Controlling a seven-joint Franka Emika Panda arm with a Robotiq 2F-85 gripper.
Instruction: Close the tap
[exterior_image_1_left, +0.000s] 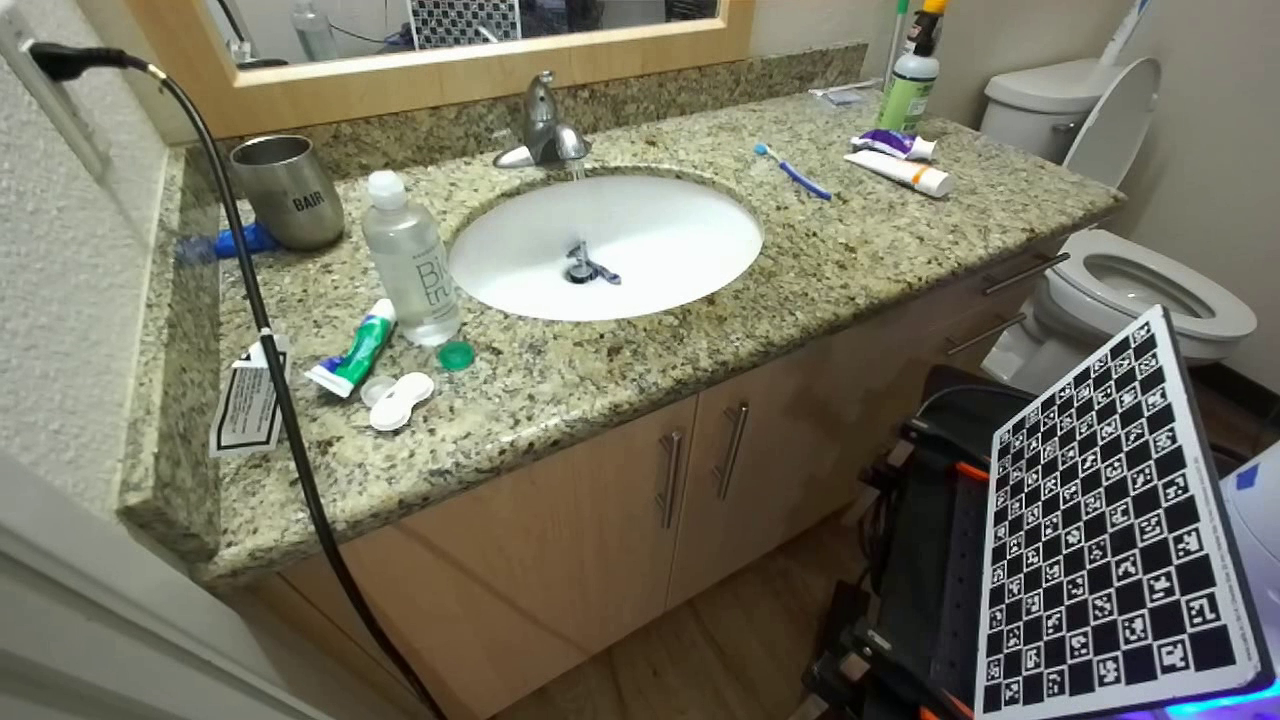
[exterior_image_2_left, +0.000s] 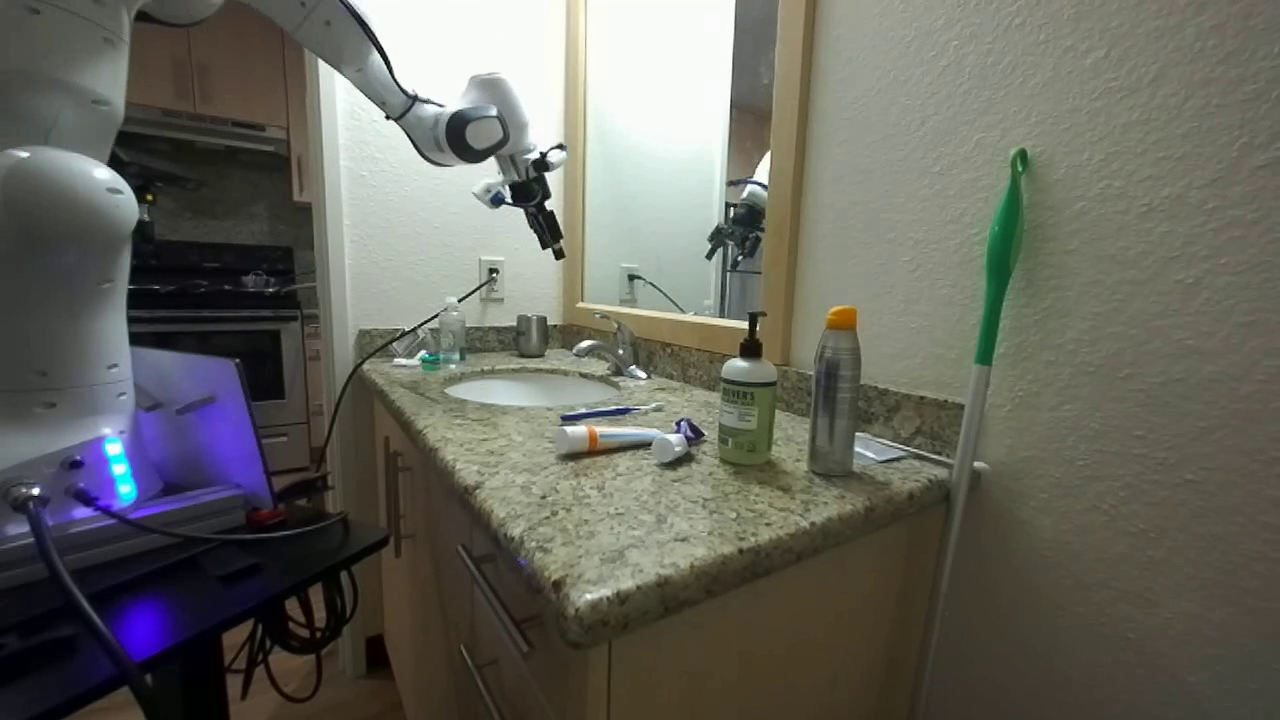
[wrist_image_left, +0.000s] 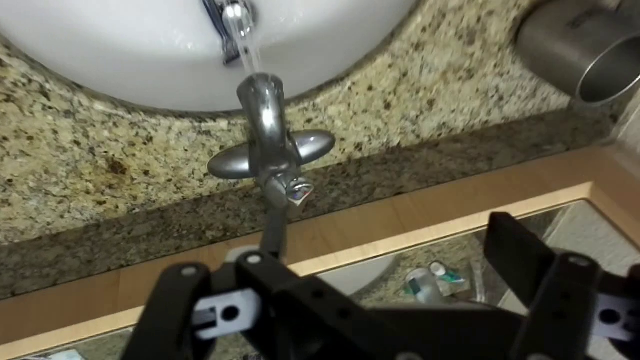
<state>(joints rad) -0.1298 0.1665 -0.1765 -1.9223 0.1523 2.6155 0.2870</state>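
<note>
The chrome tap (exterior_image_1_left: 543, 125) stands behind the white oval basin (exterior_image_1_left: 680, 240). It also shows in an exterior view (exterior_image_2_left: 622, 348) and in the wrist view (wrist_image_left: 267, 117). Water (wrist_image_left: 250, 57) runs from its spout into the basin. Its top lever (wrist_image_left: 299, 190) carries a small red and blue mark. My gripper (wrist_image_left: 390, 232) is open and empty, its fingers wide apart. In an exterior view my gripper (exterior_image_2_left: 555, 250) hangs tilted in the air near the mirror, above the tap. In the wrist view the left fingertip appears near the tap's top, but they do not touch.
The wood-framed mirror (exterior_image_2_left: 660, 180) is close to the gripper. A metal cup (exterior_image_1_left: 290, 195), clear bottle (exterior_image_1_left: 410, 265) and black cable (exterior_image_1_left: 240, 260) are at one counter end. A soap bottle (exterior_image_2_left: 748, 410) and spray can (exterior_image_2_left: 835, 400) stand at the other. A razor (exterior_image_1_left: 600, 270) lies in the basin.
</note>
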